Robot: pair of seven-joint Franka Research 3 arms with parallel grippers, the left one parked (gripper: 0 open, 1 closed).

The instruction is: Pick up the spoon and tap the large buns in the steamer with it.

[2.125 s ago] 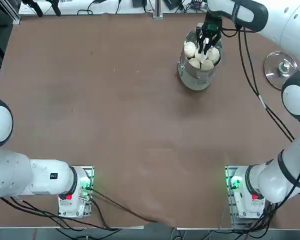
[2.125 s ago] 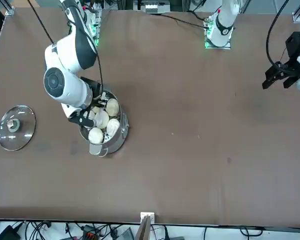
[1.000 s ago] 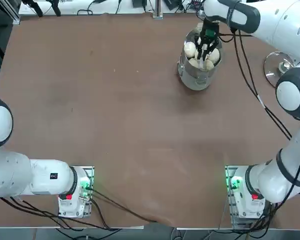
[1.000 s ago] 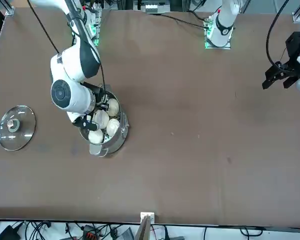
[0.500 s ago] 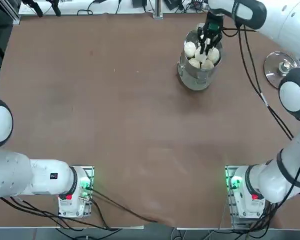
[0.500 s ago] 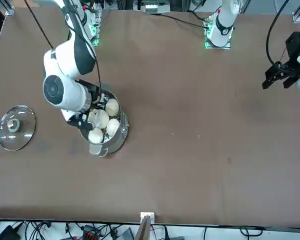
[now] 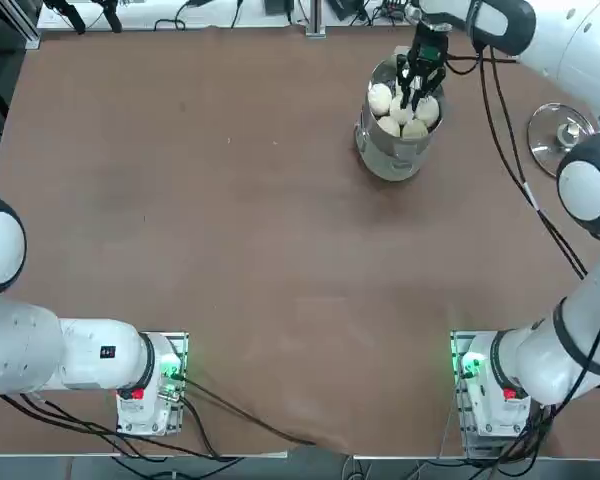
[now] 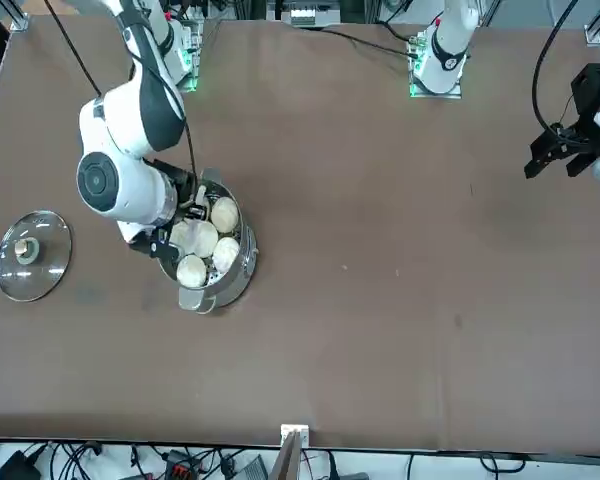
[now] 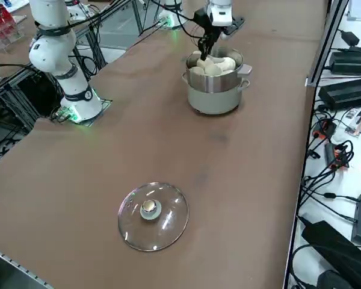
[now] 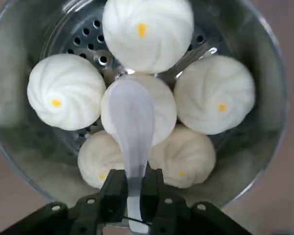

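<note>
Steel steamer (image 7: 393, 150) sits near the far edge of the brown table (image 7: 230, 250), toward the robot's right side, upright, lid off. Glass lid (image 9: 153, 215) with a knob lies flat on the table well apart from the pot, further toward the robot's right.

Large buns (image 10: 147, 32) inside on the perforated tray: six in the wrist view, one in the middle and five ringed around it, most with a small yellow dot on top. They're packed touching each other.

Right gripper (image 10: 131, 198) is above the steamer's mouth, pointing down into it, fingers clamped on the handle of the white spoon (image 10: 130, 127). Spoon bowl extends out from the fingertips and lies over the centre bun; wrist view shows it covering most of that bun's top. Can't tell whether it's actually in contact or just above.

Front view: right arm's wrist (image 8: 115, 185) sits over the steamer's rim on the lid side, hiding part of the pot. Side view shows the gripper coming straight down over the buns.
</note>
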